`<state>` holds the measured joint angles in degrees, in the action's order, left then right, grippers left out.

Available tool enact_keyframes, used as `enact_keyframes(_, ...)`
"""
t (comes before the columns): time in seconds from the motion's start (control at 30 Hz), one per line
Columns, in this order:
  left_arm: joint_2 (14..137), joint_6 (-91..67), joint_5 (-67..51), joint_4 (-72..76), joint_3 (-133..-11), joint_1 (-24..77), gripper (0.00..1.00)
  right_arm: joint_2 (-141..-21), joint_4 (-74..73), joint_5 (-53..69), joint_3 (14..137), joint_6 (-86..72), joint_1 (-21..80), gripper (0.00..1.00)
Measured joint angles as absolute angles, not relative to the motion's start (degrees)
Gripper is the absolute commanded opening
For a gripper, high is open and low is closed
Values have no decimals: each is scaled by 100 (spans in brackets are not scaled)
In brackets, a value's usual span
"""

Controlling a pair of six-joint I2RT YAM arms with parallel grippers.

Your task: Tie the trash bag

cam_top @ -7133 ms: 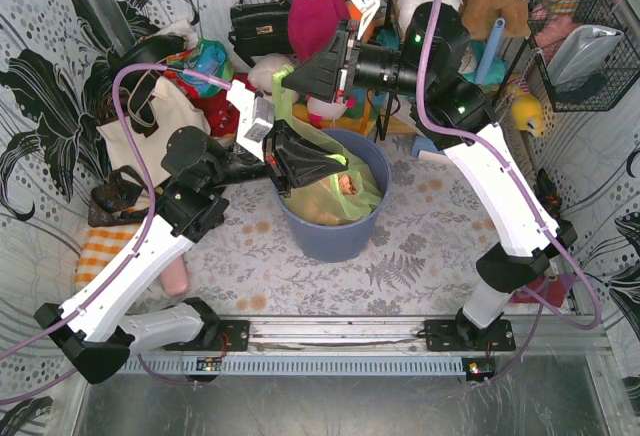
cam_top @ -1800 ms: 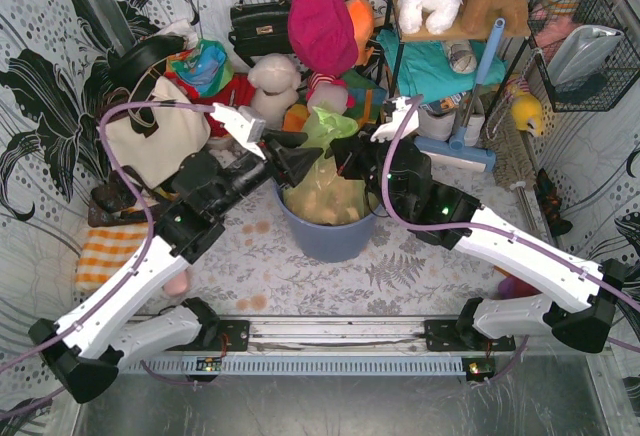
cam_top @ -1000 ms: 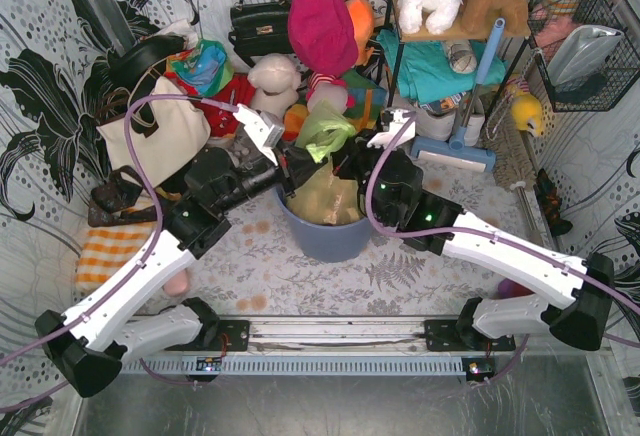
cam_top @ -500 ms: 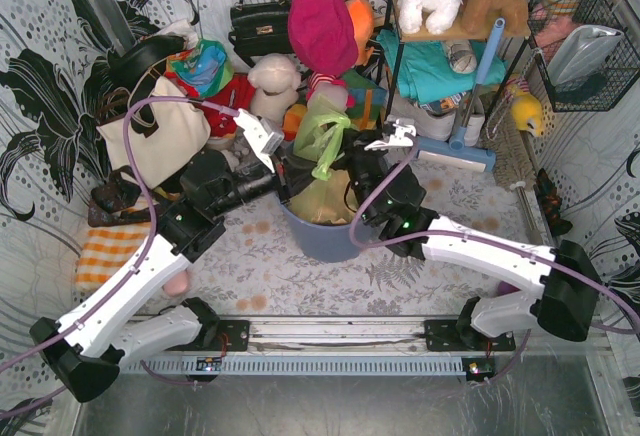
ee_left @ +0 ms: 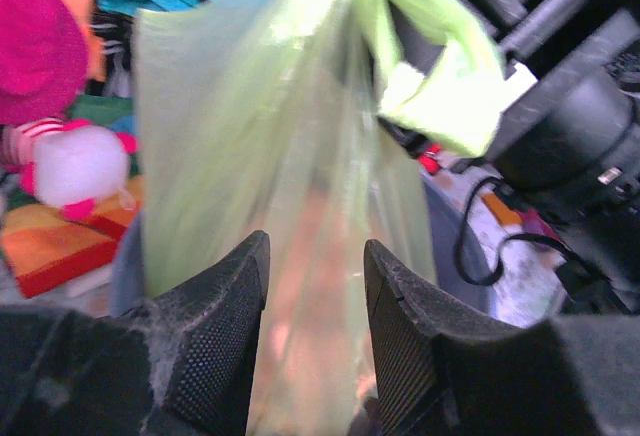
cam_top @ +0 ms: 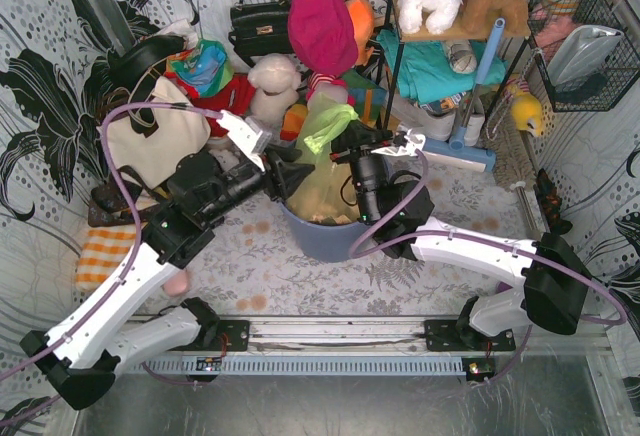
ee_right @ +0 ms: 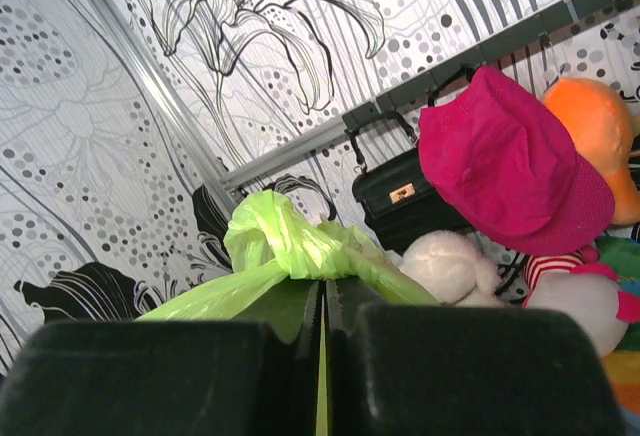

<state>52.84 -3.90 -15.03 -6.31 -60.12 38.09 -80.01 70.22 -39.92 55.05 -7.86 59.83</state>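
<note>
The lime-green trash bag rises stretched out of the blue-grey bin, tan paper showing through its lower part. My right gripper is shut on the bag's gathered top; in the right wrist view a knotted bunch of green plastic bulges just beyond the shut right gripper. My left gripper is open at the bag's left side. In the left wrist view the left gripper faces the taut bag wall, apart from it, and a green loop hangs at the upper right.
A black handbag, a magenta cap, soft toys and a cream tote crowd the back. A shelf rack stands right of the bin. The right arm is close to the right of the bag.
My left gripper has opened and let go of the bag, drawing slightly back. The right gripper has brought the bag's top lower.
</note>
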Motion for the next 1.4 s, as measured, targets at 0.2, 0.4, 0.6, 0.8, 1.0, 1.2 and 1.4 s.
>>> enact_keyframes(0.2, 5183, -294, -462, -462, -6047, 3791, 60, -8001, 7236, -3994, 5494, -646, 5983, 0)
enact_keyframes(0.4, 5771, -139, -14, 82, -6366, 3522, 64, -8001, 7251, -3994, 5494, -637, 5983, 0)
enact_keyframes(0.6, 6488, -381, 104, 646, -6748, 3017, 66, -7999, 7253, -3992, 5426, -637, 5990, 0)
enact_keyframes(0.8, 7251, -517, -1074, 622, -7706, 2792, 66, -8001, 7275, -3990, 5408, -591, 5992, 0)
enact_keyframes(1.0, 7349, -526, -2222, 202, -7776, 2808, 61, -8112, 7588, -3988, 5408, -259, 5994, 0)
enact_keyframes(1.2, 6864, -574, -2744, -123, -7308, 2808, 59, -8318, 7924, -3876, 5408, 145, 5994, 0)
enact_keyframes(1.4, 6626, -735, -3245, -128, -7026, 2808, 57, -8503, 8418, -3439, 5406, 609, 5994, 0)
